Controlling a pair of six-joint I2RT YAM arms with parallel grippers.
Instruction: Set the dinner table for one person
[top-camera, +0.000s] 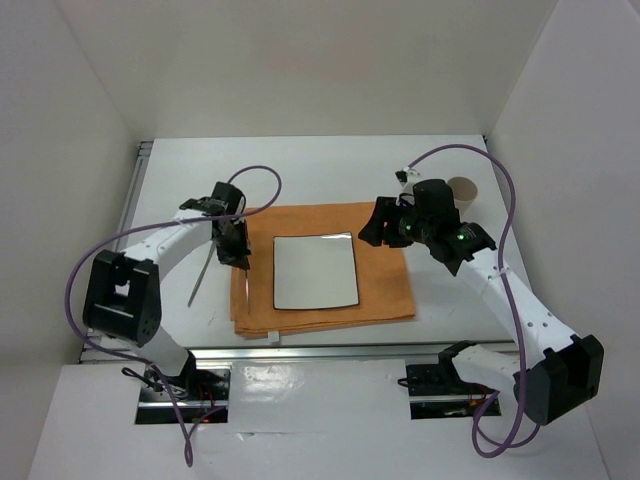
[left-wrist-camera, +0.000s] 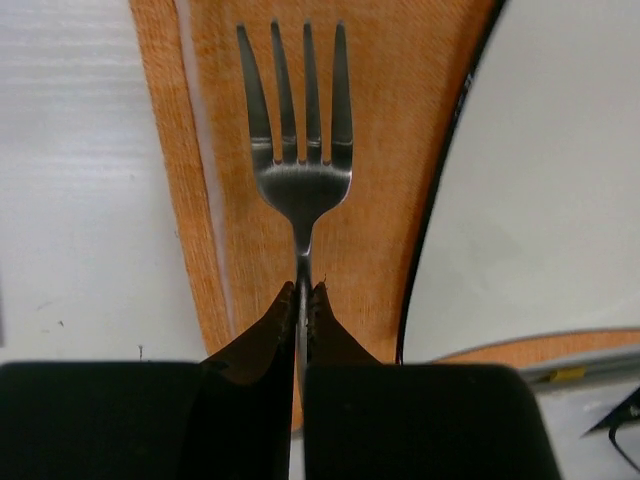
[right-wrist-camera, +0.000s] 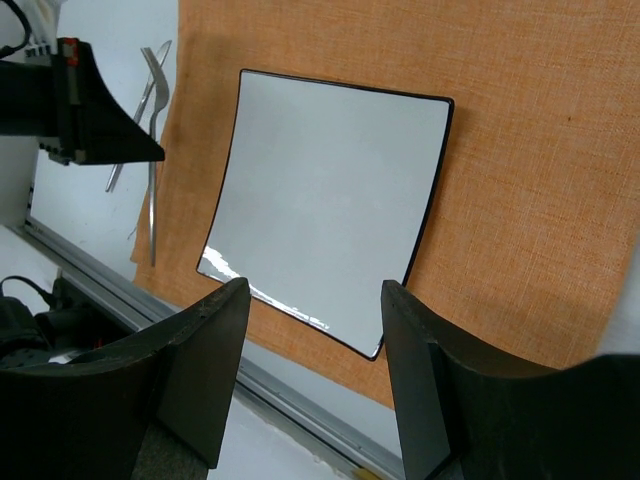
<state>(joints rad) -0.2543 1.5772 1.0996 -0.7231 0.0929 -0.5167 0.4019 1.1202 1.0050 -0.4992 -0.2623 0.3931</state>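
The white table (top-camera: 300, 165) is taking up the whole floor of the enclosure, with metal rails (top-camera: 330, 353) running along its edges. An orange mat (top-camera: 385, 290) is lying on it toward the near side. A square white plate (top-camera: 315, 270) with a thin black rim is sitting about mid-mat. The left gripper (top-camera: 238, 255) is reaching down over the mat's left strip, its fingers pressed together on a fork (left-wrist-camera: 300, 185), pinching it at the neck just below the tines. The fork is pointing its tines toward the far side and its handle toward the near rail, between the mat's left edge and the plate and apart from the plate's rim. It is hanging just above the cloth. A second utensil (top-camera: 200, 280) is lying slanted on the bare table just left of the mat, too thin to tell its kind. The right gripper (right-wrist-camera: 315, 290) is hovering above the mat by the plate's far right corner, its jaws spread wide and gripping nothing, with its camera looking across the plate. A tan cup (top-camera: 462, 188) is showing on the table at the far right, partly hidden behind the right arm.
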